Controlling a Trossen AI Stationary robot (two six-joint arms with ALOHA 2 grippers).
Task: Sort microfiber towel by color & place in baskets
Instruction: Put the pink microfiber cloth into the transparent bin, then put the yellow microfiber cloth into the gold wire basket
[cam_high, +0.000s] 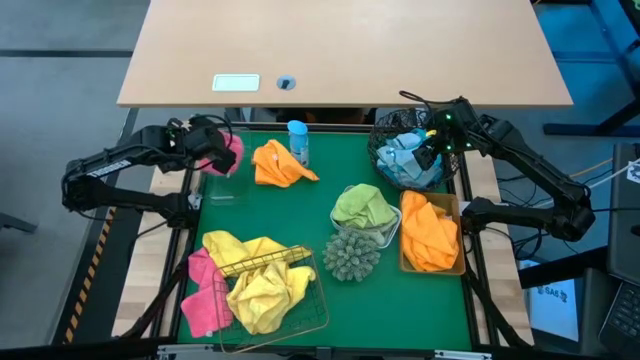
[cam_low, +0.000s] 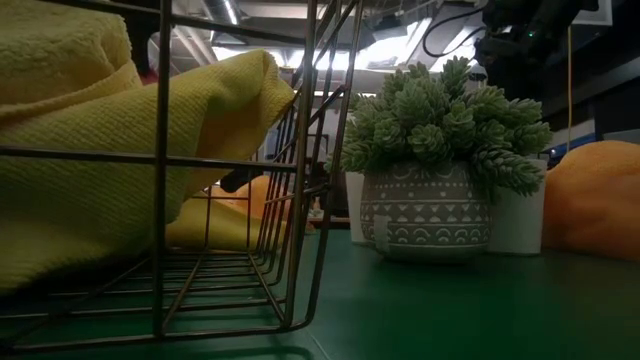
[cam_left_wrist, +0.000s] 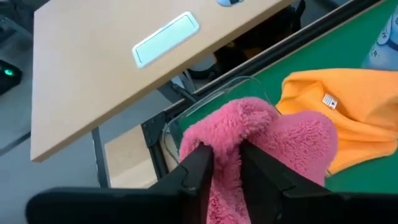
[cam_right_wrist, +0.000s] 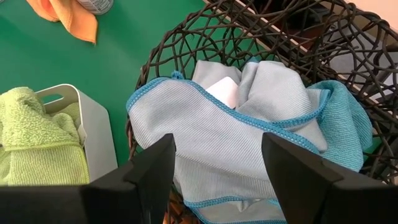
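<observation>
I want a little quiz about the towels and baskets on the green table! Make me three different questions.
1. True or false: the left claw grips a fluffy pink towel.
2. Which container holds blue towels? A: round black wire-mesh basket; B: square gold wire basket; C: tan rectangular tray.
3. Fill in: the white rectangular tray holds a ____ towel.

Key: 1 true; 2 A; 3 green.

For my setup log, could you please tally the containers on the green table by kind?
Wire baskets: 2 (round black basket, square gold basket)
Trays: 2 (white tray, tan tray)
Clear bin: 1
Total: 5
</observation>
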